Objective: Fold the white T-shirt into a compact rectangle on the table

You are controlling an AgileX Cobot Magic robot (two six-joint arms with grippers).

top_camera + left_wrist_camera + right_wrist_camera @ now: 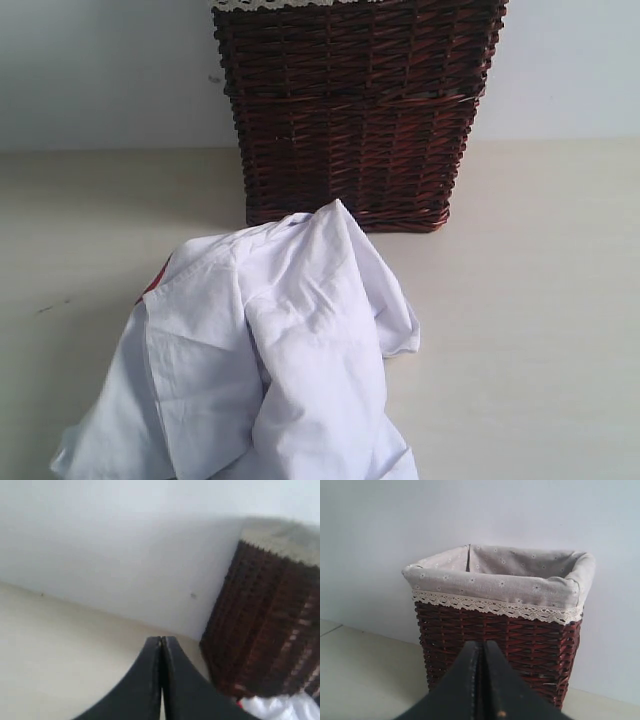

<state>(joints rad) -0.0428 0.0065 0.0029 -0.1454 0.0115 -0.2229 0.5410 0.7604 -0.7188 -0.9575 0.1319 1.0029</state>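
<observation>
place: bare lab-like setup — beige table (540, 300) | blank wall (100, 70) | wicker basket (350, 120)

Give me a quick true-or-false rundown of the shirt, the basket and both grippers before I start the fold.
1. The white T-shirt lies bunched on the table, in front of the wicker basket in the exterior view. True.
2. The white T-shirt is already a neat rectangle. False: it is a crumpled heap.
3. The left gripper is shut on the shirt. False: it is shut, but on nothing.
4. The right gripper is open. False: it is shut and empty, pointing at the basket.
5. The basket stands upright, its cloth lining folded over the rim. True.
</observation>
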